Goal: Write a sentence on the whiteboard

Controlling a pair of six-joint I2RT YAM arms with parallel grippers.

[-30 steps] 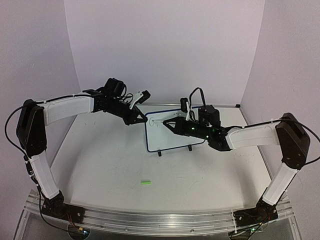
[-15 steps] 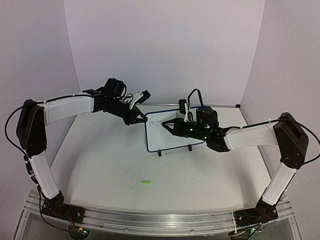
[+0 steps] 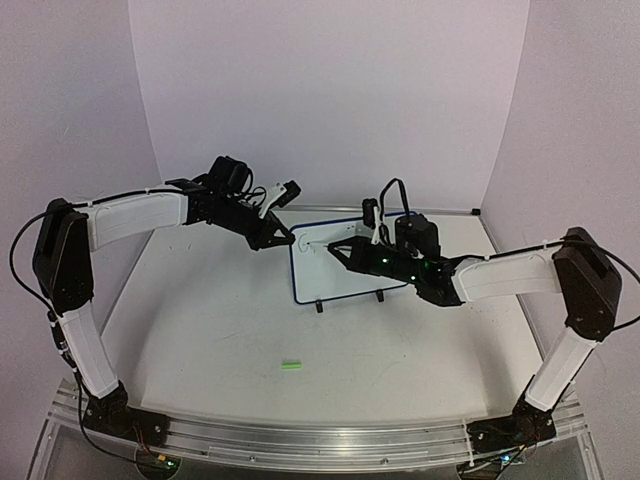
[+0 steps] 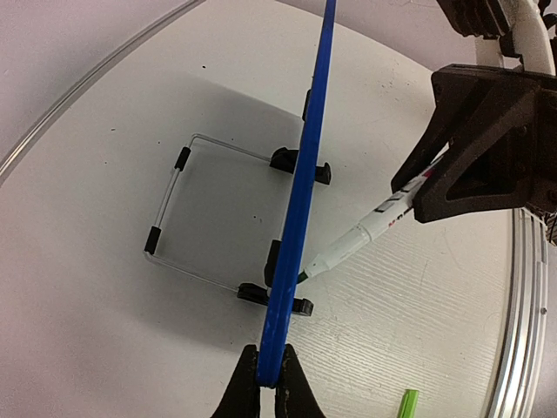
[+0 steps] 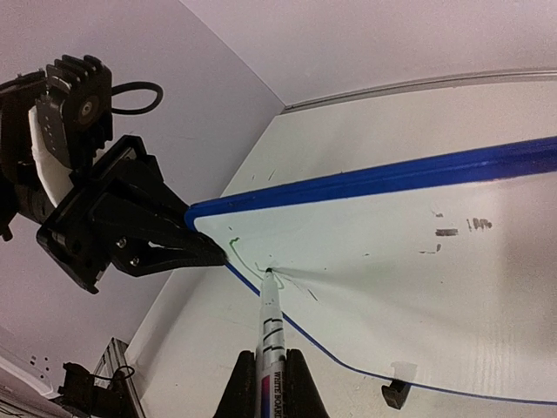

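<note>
Pinching the whiteboard [image 3: 320,280] corner, left tool [image 4: 268,373] closed on rim, right tool [image 5: 268,370] clamping marker [image 5: 269,318], tip touching board nearby

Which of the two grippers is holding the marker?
The right gripper: it grips the marker, whose tip touches the whiteboard. The left gripper instead pinches the whiteboard's blue rim.

White table [image 3: 200,330], as I see it from above. The board [image 3: 320,278] stands upright on two black feet [image 3: 319,307] toward the back, with a wire stand [image 4: 168,198] flat on the table behind it. A green cap [image 3: 291,366] lies well apart, nearer the front.
</note>
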